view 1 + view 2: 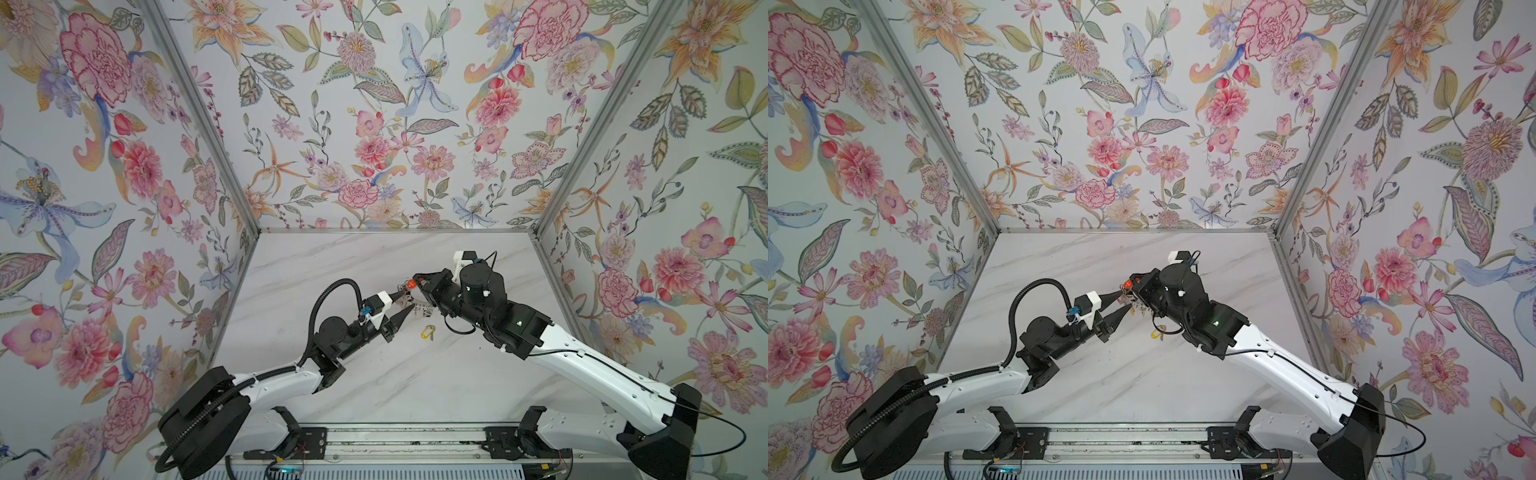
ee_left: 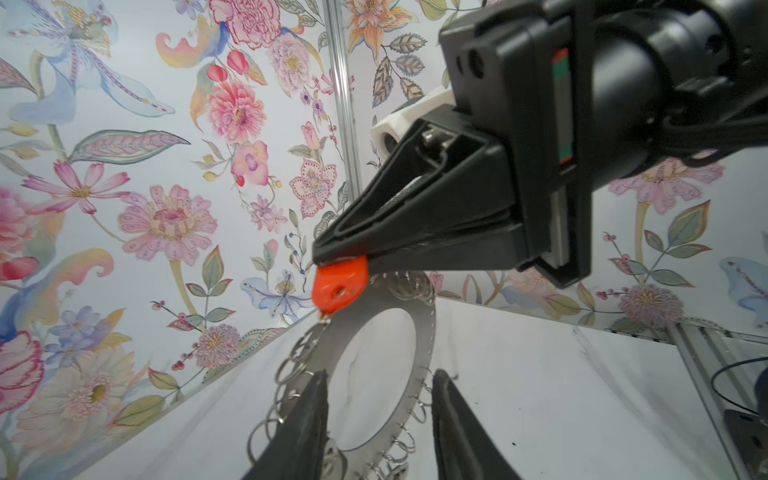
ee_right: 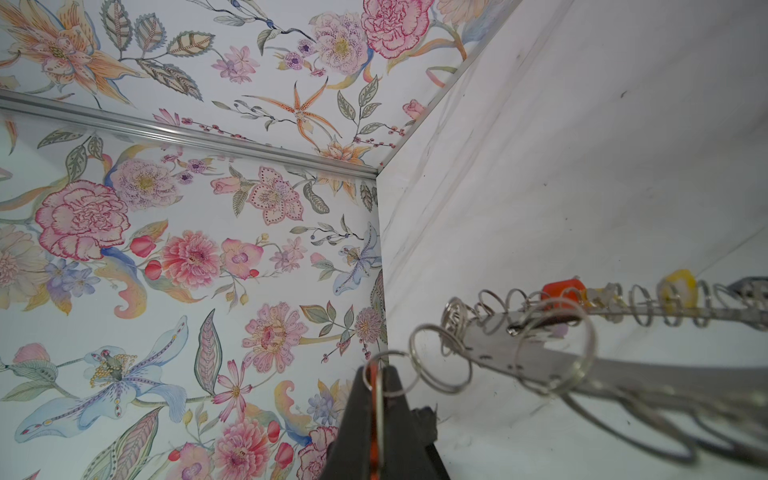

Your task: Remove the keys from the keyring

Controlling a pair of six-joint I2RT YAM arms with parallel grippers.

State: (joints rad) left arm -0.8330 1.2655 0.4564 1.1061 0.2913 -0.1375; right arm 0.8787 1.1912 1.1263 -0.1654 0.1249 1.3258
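The keyring (image 2: pixel 419 332), a flat grey disc fringed with wire loops, hangs above the table between both grippers (image 1: pixel 420 306). My right gripper (image 3: pixel 376 372) is shut on a key's orange tag (image 2: pixel 340 282), which is joined to a wire loop (image 3: pixel 384 374) at the ring's edge. In both top views the orange tag (image 1: pixel 411 284) (image 1: pixel 1126 285) sits at its tips. My left gripper (image 2: pixel 378 374) is open, with one finger (image 2: pixel 309 415) over the ring's rim and the other finger (image 2: pixel 453 415) just outside the opposite rim.
A yellow-tagged key (image 1: pixel 427 331) lies loose on the marble table (image 1: pixel 374 386) below the grippers. Beyond the ring a red tag (image 3: pixel 563 289) and a yellow tag (image 3: pixel 677 286) show; I cannot tell whether they are attached. Flowered walls close three sides.
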